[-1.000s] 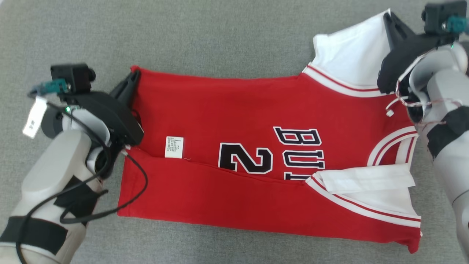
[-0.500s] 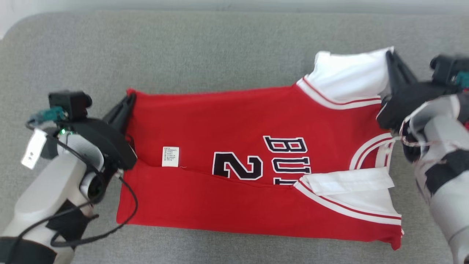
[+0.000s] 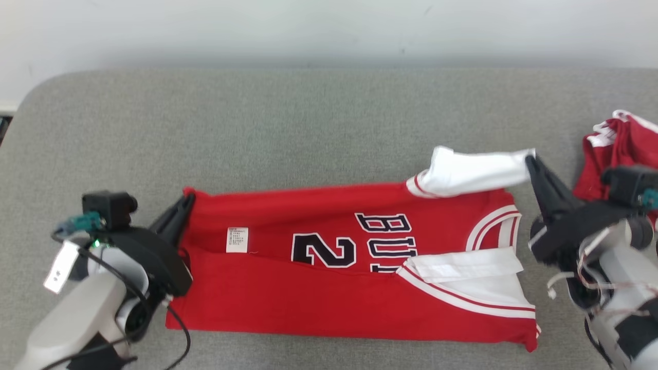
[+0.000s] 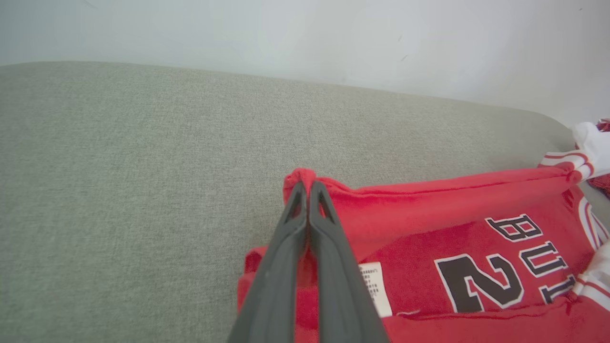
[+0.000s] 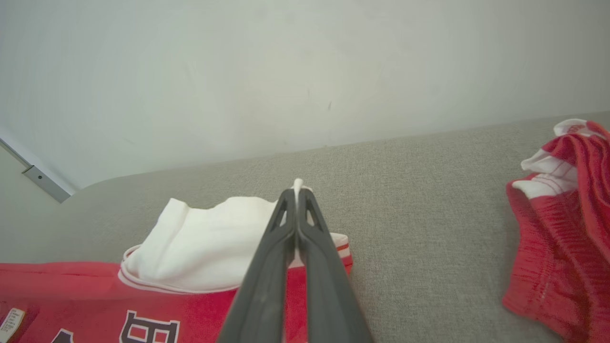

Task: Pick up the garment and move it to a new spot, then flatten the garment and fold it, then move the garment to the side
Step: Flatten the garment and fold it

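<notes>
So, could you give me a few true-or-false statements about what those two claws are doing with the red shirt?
1. The left gripper pinches a red corner of the jersey. True.
2. The right gripper is open and empty. False: it is shut on the jersey's white sleeve.
3. The jersey lies on a wooden floor. False: it lies on a grey cushion.
4. A second red garment lies near the right gripper. True.

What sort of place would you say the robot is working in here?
Probably an indoor laundry-folding setup: a grey fabric-covered surface against a plain pale wall, a red jersey spread on it, and a second red garment bunched beside it.
</notes>
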Controlling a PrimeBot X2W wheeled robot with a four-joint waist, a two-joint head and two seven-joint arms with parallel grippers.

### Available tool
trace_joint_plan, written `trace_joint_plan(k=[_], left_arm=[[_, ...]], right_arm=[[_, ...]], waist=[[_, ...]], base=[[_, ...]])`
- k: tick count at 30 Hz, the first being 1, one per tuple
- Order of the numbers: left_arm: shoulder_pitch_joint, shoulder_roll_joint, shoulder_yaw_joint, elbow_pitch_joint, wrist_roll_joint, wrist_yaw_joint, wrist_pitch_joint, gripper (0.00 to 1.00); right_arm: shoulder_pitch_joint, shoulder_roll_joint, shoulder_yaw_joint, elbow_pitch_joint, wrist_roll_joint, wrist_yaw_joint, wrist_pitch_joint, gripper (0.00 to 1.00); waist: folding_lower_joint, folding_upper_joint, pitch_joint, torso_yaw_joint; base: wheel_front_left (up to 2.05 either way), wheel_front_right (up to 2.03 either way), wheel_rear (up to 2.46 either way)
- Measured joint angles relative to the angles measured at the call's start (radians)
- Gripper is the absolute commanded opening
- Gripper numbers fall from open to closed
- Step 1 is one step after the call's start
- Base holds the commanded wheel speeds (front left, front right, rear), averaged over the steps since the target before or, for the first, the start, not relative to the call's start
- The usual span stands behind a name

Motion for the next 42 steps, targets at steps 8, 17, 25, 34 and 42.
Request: trace_joint_plan(k=[8,17,25,34,42], left_arm=[[0.084,0.013,-0.039,-0.010,-0.014,0.000,-0.013,0.00],[0.141,0.022,-0.072,-0.034,-0.039,0.000,-0.026,0.00],[0.161,0.008,-0.099,-0.010,-0.039,0.000,-0.034,0.00],[0.182,-0.012,-0.103,0.036,-0.039,0.000,-0.044,1.00],[0.183,-0.021,-0.084,0.051,-0.039,0.017,-0.073,1.00]], right_arm=[[0.176,-0.083,0.064,-0.155,0.153,0.000,0.070,0.00],[0.292,-0.167,0.141,-0.253,0.201,0.000,0.139,0.00],[0.338,-0.184,0.254,-0.250,0.154,0.000,0.228,0.00],[0.336,-0.182,0.235,-0.224,0.137,-0.002,0.223,1.00],[0.350,-0.174,0.156,-0.236,0.216,-0.002,0.156,1.00]], waist=[[0.0001,0.0000,-0.070,-0.014],[0.0001,0.0001,-0.105,-0.020],[0.0002,0.0001,-0.122,-0.017],[0.0002,0.0001,-0.135,-0.019],[0.0002,0.0001,-0.152,-0.013]], base=[[0.00,0.00,0.00],[0.00,0.00,0.00],[0.00,0.00,0.00],[0.00,0.00,0.00],[0.00,0.00,0.00]])
